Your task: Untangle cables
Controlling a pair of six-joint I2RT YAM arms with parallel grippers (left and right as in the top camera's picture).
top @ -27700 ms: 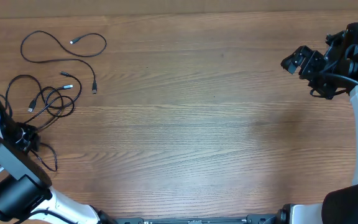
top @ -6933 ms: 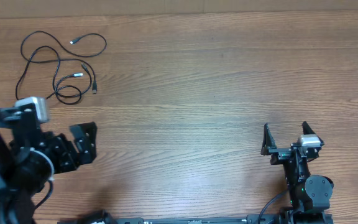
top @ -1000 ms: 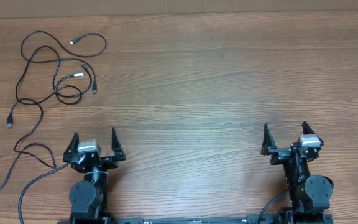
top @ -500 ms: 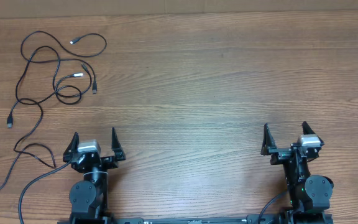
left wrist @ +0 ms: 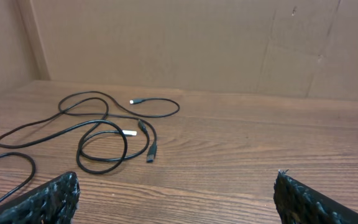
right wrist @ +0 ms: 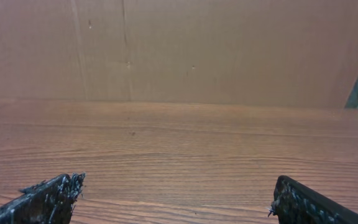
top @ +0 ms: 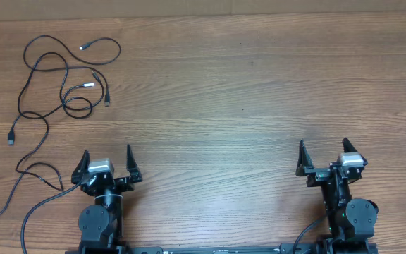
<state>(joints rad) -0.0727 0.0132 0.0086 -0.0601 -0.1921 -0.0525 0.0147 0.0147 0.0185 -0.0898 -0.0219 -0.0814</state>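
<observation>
— What do we see of the cables (top: 62, 77)?
— We see thin black cords in loose loops on the wooden bench (top: 245, 106), ahead of the left hand (top: 106, 161) and off to its left. One strand runs near it.
— And the hands?
— The left hand gapes wide, holding nothing. The right hand (top: 323, 152), well to the left hand's right, is equally wide and empty.

table (top: 245, 92): matt grained wood | cables (top: 65, 77): smooth black plastic, silver metal tips
</observation>
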